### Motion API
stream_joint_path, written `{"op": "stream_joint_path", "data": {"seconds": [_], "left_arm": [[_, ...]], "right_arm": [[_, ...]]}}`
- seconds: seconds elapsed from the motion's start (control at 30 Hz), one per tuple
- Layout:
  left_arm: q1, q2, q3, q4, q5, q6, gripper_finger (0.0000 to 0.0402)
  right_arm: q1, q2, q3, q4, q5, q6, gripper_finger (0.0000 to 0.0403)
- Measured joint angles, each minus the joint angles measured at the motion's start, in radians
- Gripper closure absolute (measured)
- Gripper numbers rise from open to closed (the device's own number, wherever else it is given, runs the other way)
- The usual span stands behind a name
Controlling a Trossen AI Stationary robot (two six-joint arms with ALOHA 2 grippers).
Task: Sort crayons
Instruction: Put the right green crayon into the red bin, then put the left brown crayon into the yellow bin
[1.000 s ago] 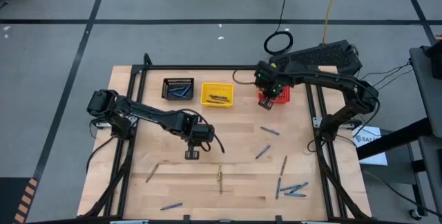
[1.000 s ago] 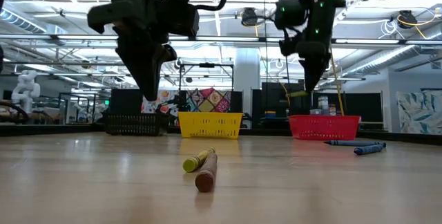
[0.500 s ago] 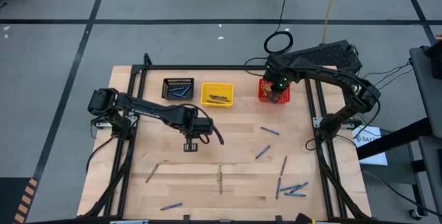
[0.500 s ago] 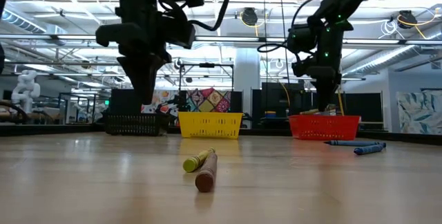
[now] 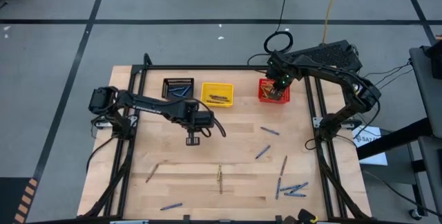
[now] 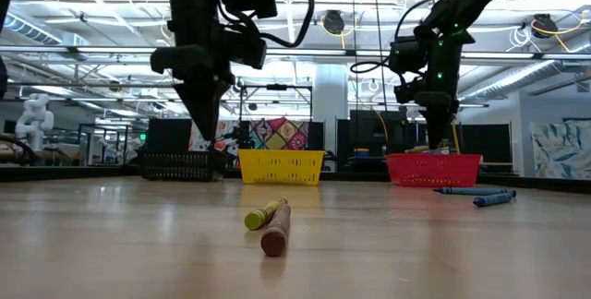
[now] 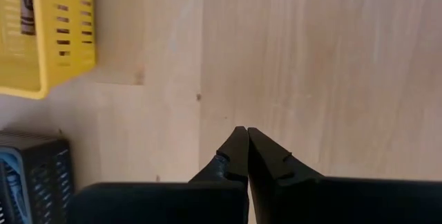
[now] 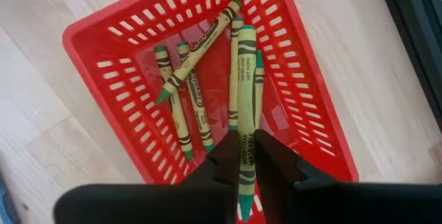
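While the right claw (image 8: 246, 156) hangs directly above the red basket (image 8: 298, 79), it holds one olive-green crayon (image 8: 245, 99) between narrowly parted fingers, the grip looking on the point of release. The crayon's long axis runs in line with the fingers and projects forward over the basket floor, where five like-coloured crayons (image 8: 181, 92) already lie. Judged from this alignment, a straight release should place it inside the walls with no sideways correction.

The left claw (image 5: 193, 140) hovers over bare tabletop (image 5: 235, 124) in front of the yellow basket (image 5: 217, 93) and black basket (image 5: 177, 88), fingers pressed together and holding nothing.

Unsorted crayons remain on the tabletop:
- Blue crayons (image 5: 293, 190) lie clustered at the near right, nearer the right arm.
- A yellow and brown pair (image 6: 268, 221) lies end-on at the near centre, nearer the left claw, and is the likelier next pick for that arm.
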Motion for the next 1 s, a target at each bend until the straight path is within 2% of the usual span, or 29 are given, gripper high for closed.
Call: {"op": "stream_joint_path", "data": {"seconds": [0.37, 0.6, 1.0], "left_arm": [[0.015, 0.000, 0.000, 0.019, 0.000, -0.006, 0.0402], [0.015, 0.000, 0.000, 0.058, 0.000, -0.009, 0.0402], [0.015, 0.000, 0.000, 0.132, 0.000, -0.008, 0.0401]], "right_arm": [[0.000, 0.000, 0.000, 0.000, 0.001, 0.016, 0.0338], [0.011, 0.000, 0.000, 0.000, 0.003, 0.090, 0.0337], [0.101, 0.000, 0.000, 0.000, 0.011, 0.092, 0.0337]]}}
